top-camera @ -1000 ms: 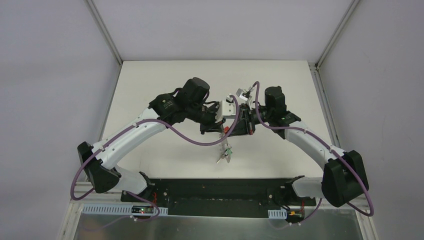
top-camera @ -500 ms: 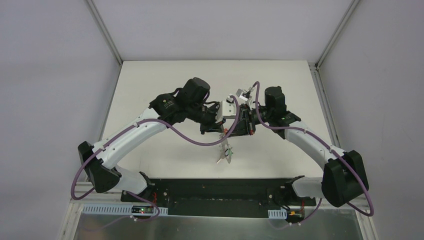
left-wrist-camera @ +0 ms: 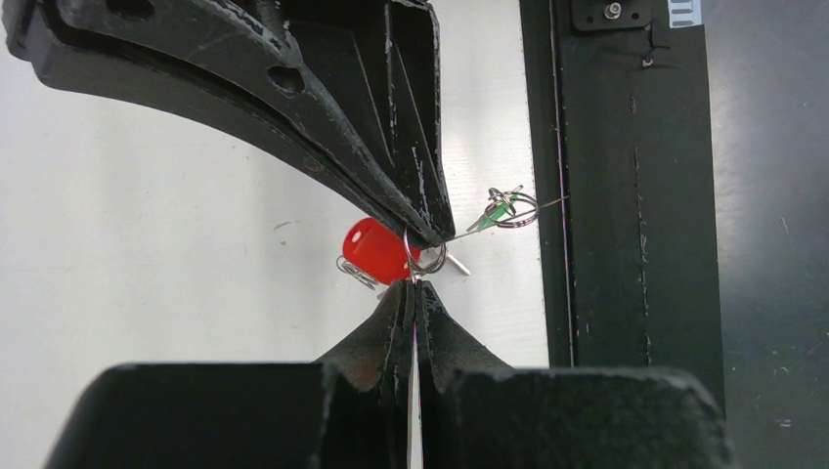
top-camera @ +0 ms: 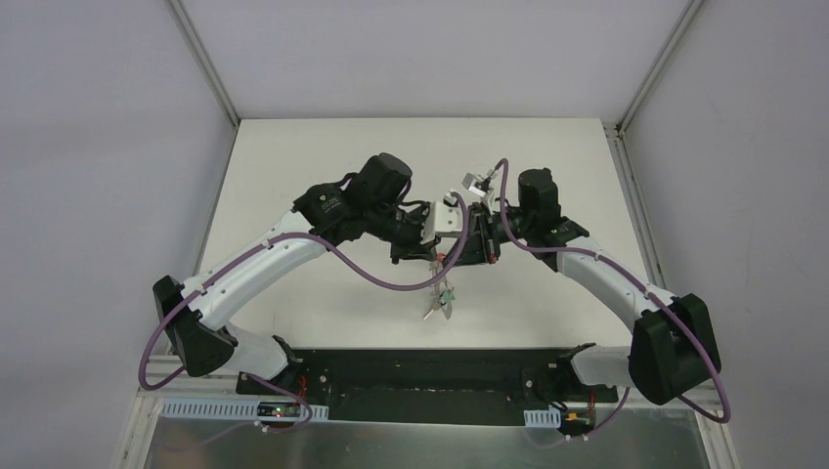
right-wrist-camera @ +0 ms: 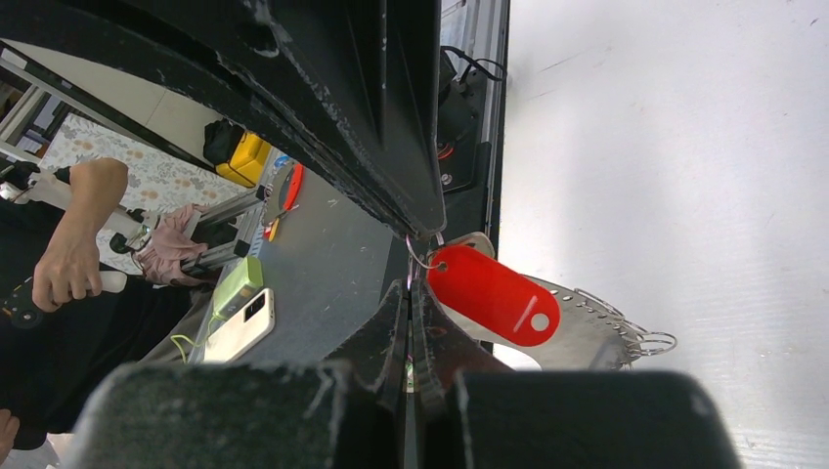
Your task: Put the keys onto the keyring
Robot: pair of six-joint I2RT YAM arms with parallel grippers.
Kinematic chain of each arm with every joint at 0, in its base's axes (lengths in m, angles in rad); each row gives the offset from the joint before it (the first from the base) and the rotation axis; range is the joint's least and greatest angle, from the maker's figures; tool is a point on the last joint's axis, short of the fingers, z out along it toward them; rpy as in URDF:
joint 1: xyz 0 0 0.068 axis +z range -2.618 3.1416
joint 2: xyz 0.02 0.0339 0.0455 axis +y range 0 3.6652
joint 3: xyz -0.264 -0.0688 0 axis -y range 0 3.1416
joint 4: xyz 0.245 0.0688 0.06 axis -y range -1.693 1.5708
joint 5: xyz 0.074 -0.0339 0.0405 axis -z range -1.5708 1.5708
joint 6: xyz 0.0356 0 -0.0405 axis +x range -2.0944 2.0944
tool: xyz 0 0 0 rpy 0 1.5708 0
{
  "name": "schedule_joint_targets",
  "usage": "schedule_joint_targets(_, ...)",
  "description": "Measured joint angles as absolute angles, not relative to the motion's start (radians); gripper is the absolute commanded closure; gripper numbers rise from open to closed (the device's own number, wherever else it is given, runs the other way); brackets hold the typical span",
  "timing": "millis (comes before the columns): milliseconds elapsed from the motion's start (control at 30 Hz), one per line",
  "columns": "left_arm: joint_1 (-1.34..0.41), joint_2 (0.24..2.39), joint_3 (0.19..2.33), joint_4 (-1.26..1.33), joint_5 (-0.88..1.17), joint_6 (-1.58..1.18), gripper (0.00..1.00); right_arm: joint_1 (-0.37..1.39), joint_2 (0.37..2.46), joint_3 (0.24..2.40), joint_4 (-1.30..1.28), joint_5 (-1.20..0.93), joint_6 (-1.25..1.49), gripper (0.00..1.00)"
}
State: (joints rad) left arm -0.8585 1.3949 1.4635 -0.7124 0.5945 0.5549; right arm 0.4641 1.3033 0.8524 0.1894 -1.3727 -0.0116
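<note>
Both grippers meet tip to tip above the table's middle. My left gripper (left-wrist-camera: 414, 285) is shut on a thin grey wire of the keyring (left-wrist-camera: 508, 214), which runs down between its fingers. My right gripper (right-wrist-camera: 409, 289) is also shut on a thin wire at the same spot. The red key tag (right-wrist-camera: 494, 294) hangs from a small ring right at both tips and also shows in the left wrist view (left-wrist-camera: 375, 250). The green key (left-wrist-camera: 497, 209) hangs on the wire further along. In the top view several keys (top-camera: 439, 301) dangle below the grippers. No black key shows.
A black rail (top-camera: 440, 369) runs along the table's near edge, below the hanging keys, and shows in the left wrist view (left-wrist-camera: 626, 195). A silver plate with small holes and rings (right-wrist-camera: 596, 330) lies behind the red tag. The white table (top-camera: 323, 156) has walls on three sides.
Almost nothing: both grippers stay shut tip to tip, and the hanging keys shift only slightly.
</note>
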Motion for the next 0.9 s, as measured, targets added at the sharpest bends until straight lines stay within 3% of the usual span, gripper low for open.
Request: schedule_joint_targets(900, -0.865, 1.406, 1.462, -0.739, 0.591, 0.596, 1.00, 0.448, 1.272, 0.852, 0.197, -1.307, 0.019, 1.00)
